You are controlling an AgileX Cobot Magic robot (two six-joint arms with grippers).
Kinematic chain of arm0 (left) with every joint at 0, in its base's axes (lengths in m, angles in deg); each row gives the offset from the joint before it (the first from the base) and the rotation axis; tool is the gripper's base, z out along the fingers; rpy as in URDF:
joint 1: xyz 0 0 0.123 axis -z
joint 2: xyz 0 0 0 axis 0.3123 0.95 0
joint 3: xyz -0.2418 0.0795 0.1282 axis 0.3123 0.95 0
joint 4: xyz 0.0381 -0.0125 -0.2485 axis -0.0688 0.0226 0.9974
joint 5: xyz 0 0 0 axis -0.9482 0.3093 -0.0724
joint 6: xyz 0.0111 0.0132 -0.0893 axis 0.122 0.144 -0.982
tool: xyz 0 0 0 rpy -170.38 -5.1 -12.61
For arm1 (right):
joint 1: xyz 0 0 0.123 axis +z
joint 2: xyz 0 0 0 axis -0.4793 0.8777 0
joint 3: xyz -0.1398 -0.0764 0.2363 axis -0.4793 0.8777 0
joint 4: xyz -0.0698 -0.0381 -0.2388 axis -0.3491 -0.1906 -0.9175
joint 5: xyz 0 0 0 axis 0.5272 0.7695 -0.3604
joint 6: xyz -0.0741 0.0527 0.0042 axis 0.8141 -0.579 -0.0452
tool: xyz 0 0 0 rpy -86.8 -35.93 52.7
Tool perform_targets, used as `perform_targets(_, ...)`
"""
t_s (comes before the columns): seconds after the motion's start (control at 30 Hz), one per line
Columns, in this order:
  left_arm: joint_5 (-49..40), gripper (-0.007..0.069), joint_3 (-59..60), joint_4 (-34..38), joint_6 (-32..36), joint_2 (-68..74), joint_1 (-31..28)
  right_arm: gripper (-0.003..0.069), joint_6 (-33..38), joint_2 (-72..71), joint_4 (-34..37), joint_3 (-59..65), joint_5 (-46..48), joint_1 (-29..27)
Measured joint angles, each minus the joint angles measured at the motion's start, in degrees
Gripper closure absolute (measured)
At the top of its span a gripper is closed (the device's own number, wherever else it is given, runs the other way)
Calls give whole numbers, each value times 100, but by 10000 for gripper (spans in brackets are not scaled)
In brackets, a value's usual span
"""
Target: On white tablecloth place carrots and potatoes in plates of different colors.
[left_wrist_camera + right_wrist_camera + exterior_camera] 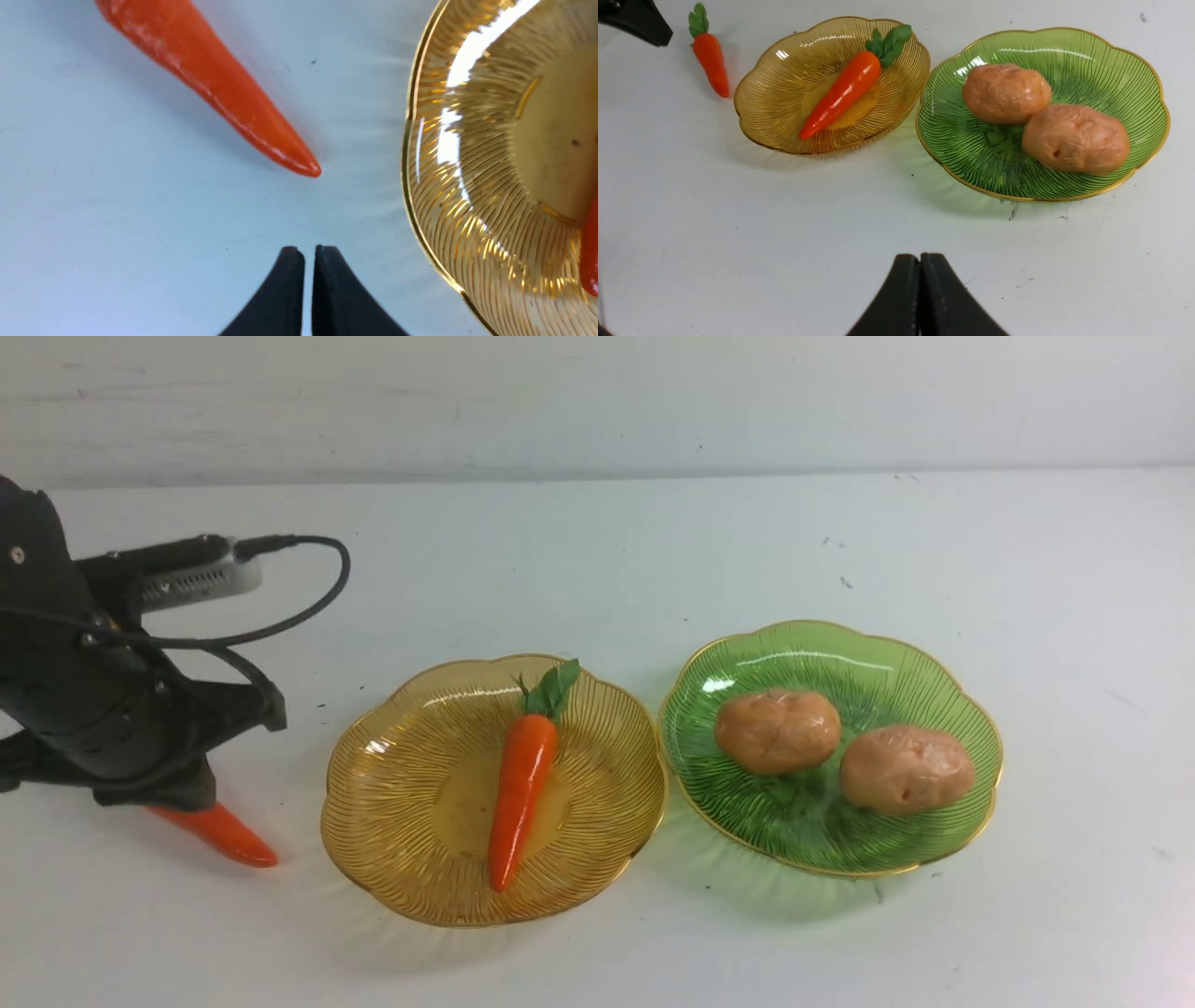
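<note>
Left end effector (pixel 308 252), closed, empty, near loose carrot (pixel 219 88)

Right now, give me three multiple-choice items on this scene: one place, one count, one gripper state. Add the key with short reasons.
1. Where is the loose carrot?
A. On the white tablecloth, beside the amber plate
B. Inside that plate
C. In mid-air

2. How many potatoes lie in the green plate?
A. One
B. Two
C. Three

3. The left gripper is:
A. Shut, holding nothing
B. Wide open
C. Clamped on a carrot

Key:
1 A: the front view shows it on the cloth, outside the rim.
2 B: two sit side by side.
3 A: the left wrist view shows its fingers together, with the carrot apart from them.
</note>
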State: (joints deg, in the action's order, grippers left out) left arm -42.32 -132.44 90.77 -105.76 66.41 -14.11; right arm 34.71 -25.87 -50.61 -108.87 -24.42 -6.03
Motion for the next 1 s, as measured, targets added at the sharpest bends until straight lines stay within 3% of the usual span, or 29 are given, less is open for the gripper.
perform_targets(0.1,179,615,114,-396,-863,221,0,674,0,0,0,0,0,0)
perform_targets(0.17,421,571,116,-1289,-2002,454,-7,674,0,0,0,0,0,0)
perform_targets(0.27,678,499,116,-1946,-2797,669,-7,674,0,0,0,0,0,0)
perform_targets(0.37,872,431,116,-2236,-3235,899,-7,674,17,0,0,0,-7,0)
perform_targets(0.57,1240,188,116,-2644,-3922,1457,-7,674,44,0,0,0,-20,0)
perform_targets(0.73,1452,84,116,-2741,-4563,1814,-7,674,44,0,-5,0,-109,0)
perform_targets(0.87,1480,100,116,-2752,-4731,2073,-7,674,44,0,-5,0,-234,0)
perform_targets(0.93,1440,176,109,-2761,-4635,2154,-7,674,44,0,-5,0,-295,0)
perform_targets(1.0,1301,324,109,-2740,-4283,2147,-7,674,44,0,-18,0,-317,0)
